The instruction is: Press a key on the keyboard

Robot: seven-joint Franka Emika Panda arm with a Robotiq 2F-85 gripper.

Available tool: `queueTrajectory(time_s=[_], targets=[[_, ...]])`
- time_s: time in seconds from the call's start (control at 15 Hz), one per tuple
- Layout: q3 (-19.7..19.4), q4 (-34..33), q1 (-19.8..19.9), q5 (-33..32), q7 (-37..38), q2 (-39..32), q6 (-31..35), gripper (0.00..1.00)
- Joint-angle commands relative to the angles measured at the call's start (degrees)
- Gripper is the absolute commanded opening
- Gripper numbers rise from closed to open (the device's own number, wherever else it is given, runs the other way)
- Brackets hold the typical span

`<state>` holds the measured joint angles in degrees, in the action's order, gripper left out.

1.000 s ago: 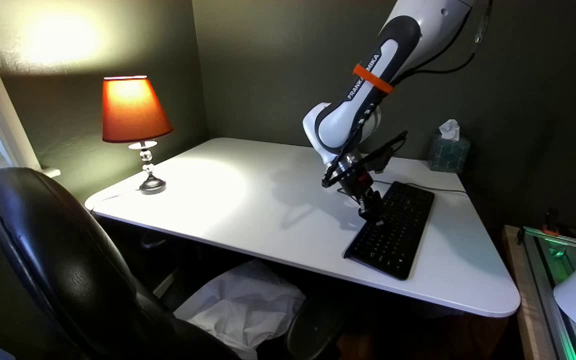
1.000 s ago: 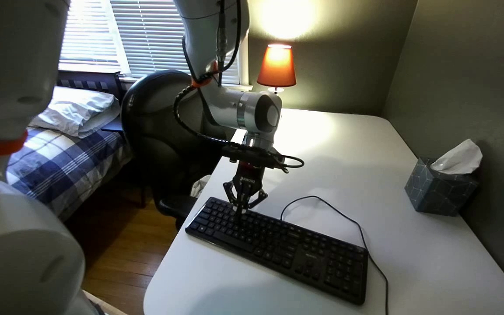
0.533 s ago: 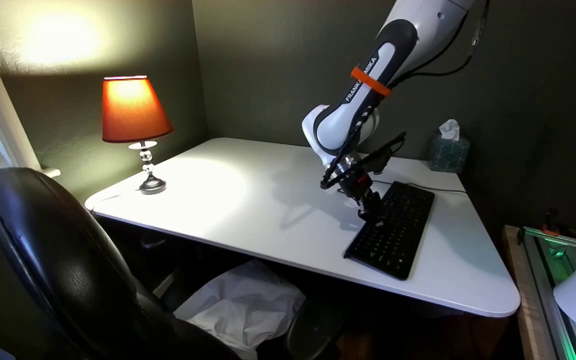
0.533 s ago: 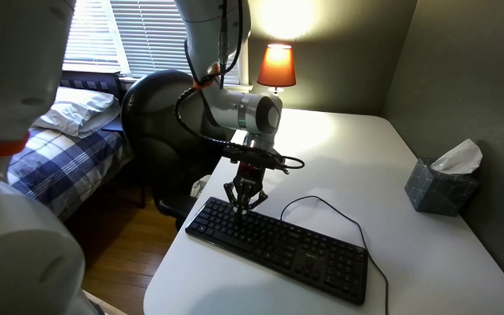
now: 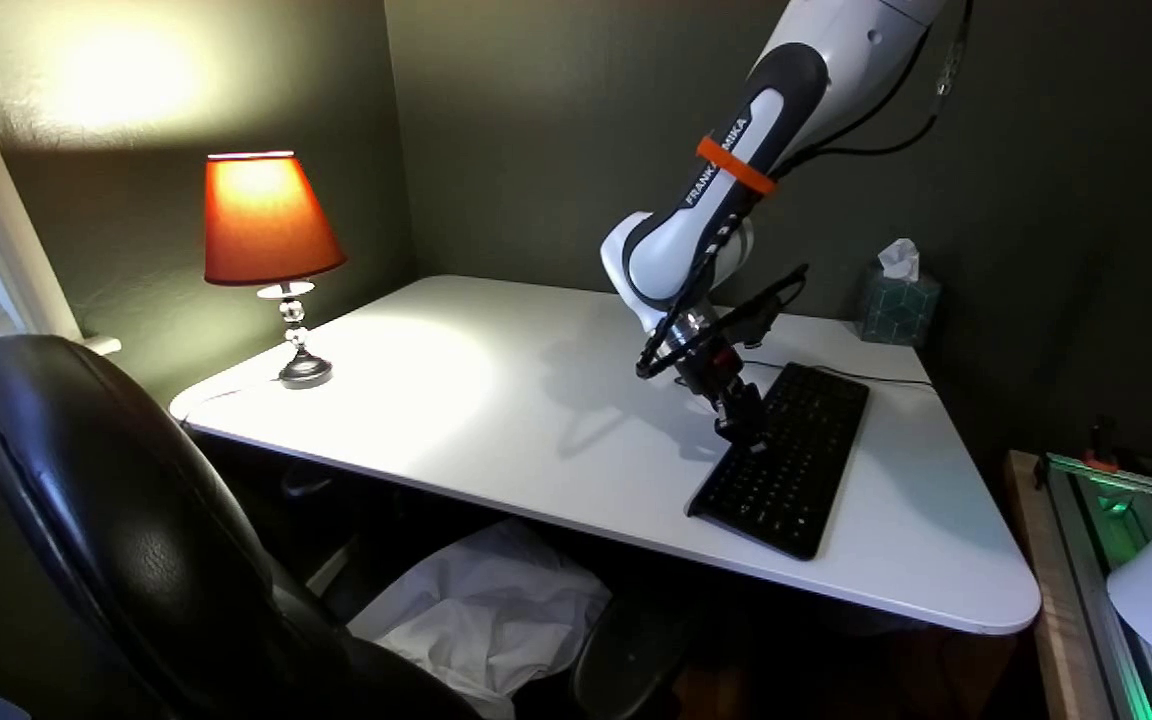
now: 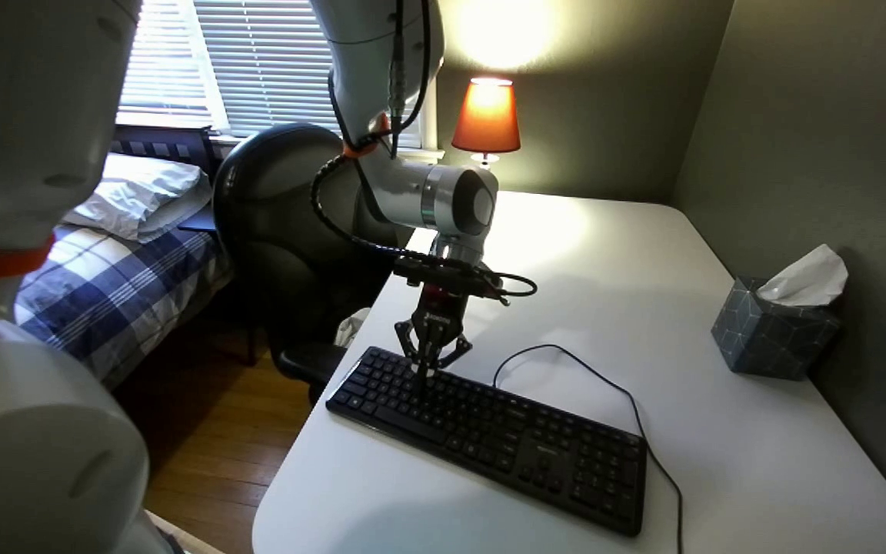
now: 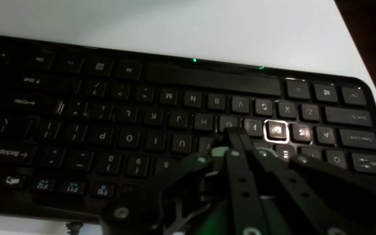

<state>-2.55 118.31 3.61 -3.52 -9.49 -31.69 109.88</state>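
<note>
The black keyboard lies flat on the white desk in both exterior views [image 5: 794, 490] [image 6: 543, 450] and fills much of the wrist view [image 7: 178, 119], where its letters stand upside down. My gripper points down at the keyboard's letter keys in both exterior views [image 5: 757, 442] [image 6: 421, 377]. In the wrist view the gripper [image 7: 237, 131] is shut, its two fingertips together with nothing between them. The tips cover the lower part of the G key [image 7: 227, 123], beside the F key [image 7: 252, 127]. Whether they touch or press a key I cannot tell.
A thin black cable [image 6: 604, 379] runs from the keyboard across the desk [image 6: 612, 254]. A tissue box [image 6: 777, 331] stands by the wall. A lit orange lamp [image 5: 271, 220] stands at the desk's far end. A black chair [image 5: 126, 530] is at the desk's side.
The arm's upper links have shifted slightly, leftward in one of the exterior pictures and rightward in the opposite one. The fingertips stay almost in place over the keys. The keyboard has not moved.
</note>
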Motion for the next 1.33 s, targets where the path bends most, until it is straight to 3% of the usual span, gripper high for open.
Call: queueTrajectory(time_s=[0.0, 1.07, 1.13, 1.27], targets=[[0.8, -1.3, 0.6, 0.3, -0.6, -0.9, -1.8, 0.0], [0.6, 2.1, 0.8, -0.2, -1.0, 3.5, -0.5, 0.0], [0.6, 2.3, 0.8, -0.2, -0.7, 3.8, -0.2, 0.24], [0.6, 2.8, 0.9, -0.1, -0.9, 4.6, -0.1, 0.33]])
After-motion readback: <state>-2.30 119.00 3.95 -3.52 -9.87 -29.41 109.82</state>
